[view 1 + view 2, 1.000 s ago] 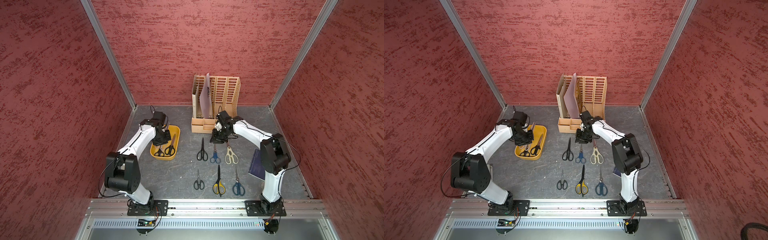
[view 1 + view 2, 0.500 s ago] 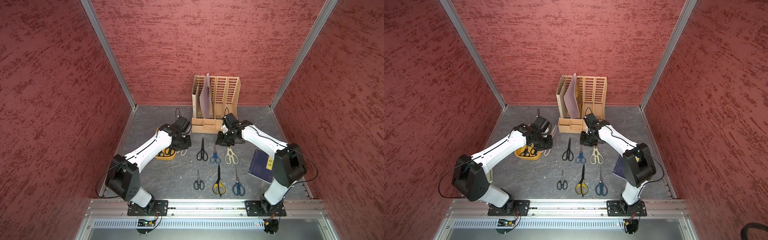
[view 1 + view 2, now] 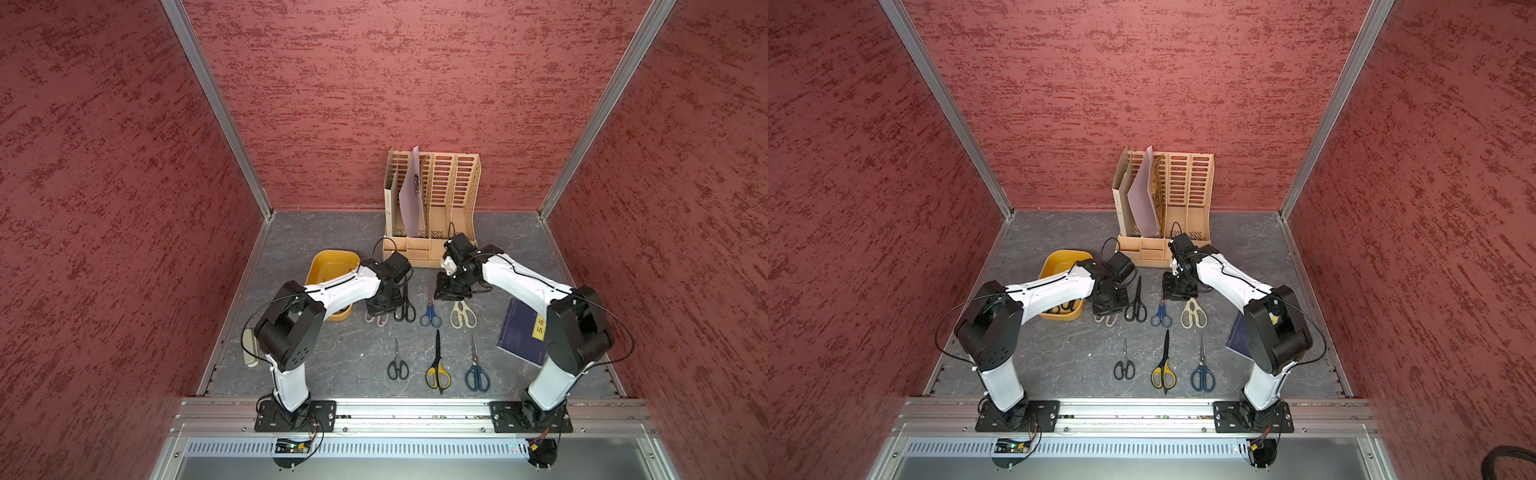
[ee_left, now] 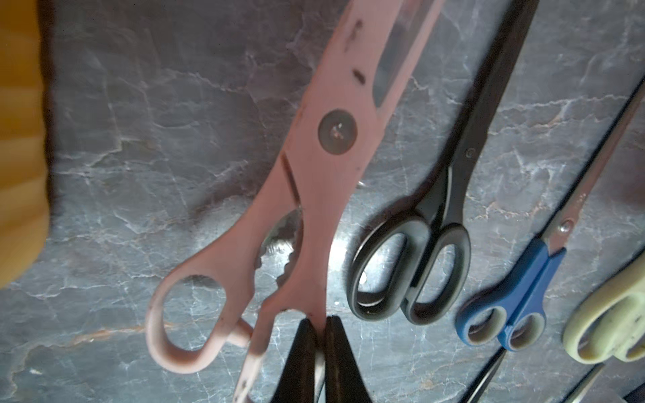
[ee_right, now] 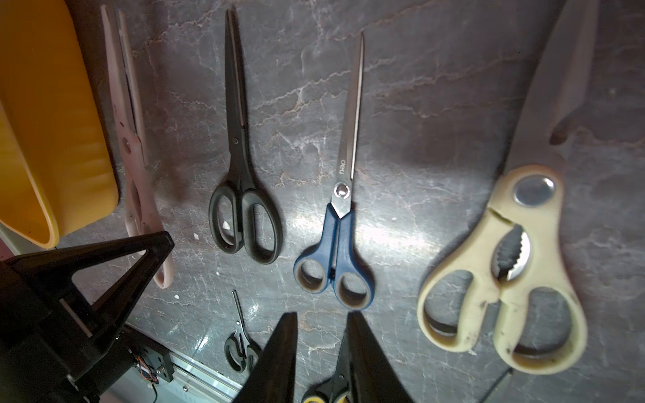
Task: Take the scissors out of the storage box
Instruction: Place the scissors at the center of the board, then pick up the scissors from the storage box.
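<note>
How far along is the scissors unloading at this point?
Done: six pairs lie in rows on the mat. In hand: the left gripper holds the pale shears by a handle beside them, outside the storage box. Left: black handles show in the box; the right gripper is empty.

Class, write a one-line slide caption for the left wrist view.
Left gripper shut on the pinkish shears, beside black scissors, blue scissors and cream shears on the grey table.
</note>
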Robot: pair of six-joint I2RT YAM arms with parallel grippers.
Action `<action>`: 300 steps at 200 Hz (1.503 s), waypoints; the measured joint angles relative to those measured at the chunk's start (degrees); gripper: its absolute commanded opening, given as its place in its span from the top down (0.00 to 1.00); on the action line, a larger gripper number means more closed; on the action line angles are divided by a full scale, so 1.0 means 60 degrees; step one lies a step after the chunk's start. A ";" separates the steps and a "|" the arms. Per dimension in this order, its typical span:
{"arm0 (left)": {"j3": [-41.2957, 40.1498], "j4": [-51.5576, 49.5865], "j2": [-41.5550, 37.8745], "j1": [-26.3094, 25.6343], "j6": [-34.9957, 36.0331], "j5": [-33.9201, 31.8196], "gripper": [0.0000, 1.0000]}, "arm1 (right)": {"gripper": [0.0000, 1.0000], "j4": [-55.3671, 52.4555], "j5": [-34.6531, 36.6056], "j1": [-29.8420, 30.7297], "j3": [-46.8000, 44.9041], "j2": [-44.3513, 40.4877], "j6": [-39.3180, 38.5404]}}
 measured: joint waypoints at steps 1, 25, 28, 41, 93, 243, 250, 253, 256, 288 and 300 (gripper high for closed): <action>0.0000 0.0000 0.0004 0.0000 -0.0011 -0.0022 1.00 | 0.71 0.0004 -0.0007 0.0000 0.0000 0.0000 -0.0011; 0.0055 -0.0004 0.0233 0.0015 -0.0208 -0.0331 1.00 | 0.71 -0.0007 -0.0109 0.0000 0.0004 0.0000 -0.0135; 0.0073 -0.0004 0.0299 0.0022 -0.0211 -0.0372 1.00 | 0.71 -0.0007 -0.0120 0.0000 0.0007 0.0000 -0.0153; 0.0146 -0.0007 0.0565 0.0058 -0.0229 -0.0463 1.00 | 0.71 -0.0025 -0.0146 0.0000 0.0015 0.0000 -0.0186; 0.0455 0.0055 0.1257 0.0259 -0.0233 -0.0634 0.94 | 0.71 -0.0200 -0.0157 0.0000 0.0175 -0.0109 -0.0262; 0.0933 -0.0674 -0.1351 0.0907 0.1249 -0.0554 0.61 | 0.71 -0.0521 -0.0197 0.0000 0.1169 -0.0127 -0.0204; 0.0831 -0.0678 -0.1665 0.1235 0.1483 -0.0477 0.61 | 0.71 -0.0506 -0.0200 0.0000 0.1202 -0.0040 -0.0171; 0.0776 -0.0678 -0.1785 0.1377 0.1585 -0.0463 0.61 | 0.71 -0.0503 -0.0200 0.0000 0.1220 0.0015 -0.0146; 0.0696 -0.0670 -0.1923 0.1563 0.1705 -0.0401 0.61 | 0.71 -0.0499 -0.0200 0.0000 0.1231 0.0051 -0.0138; -0.0255 -0.0841 -0.2674 0.3461 0.2867 -0.0095 0.62 | 0.71 -0.0423 -0.0215 0.0000 0.1249 0.0474 0.0069; -0.0517 -0.0951 -0.2710 0.4000 0.3253 -0.0018 0.64 | 0.71 -0.0404 -0.0233 0.0000 0.1249 0.0561 0.0168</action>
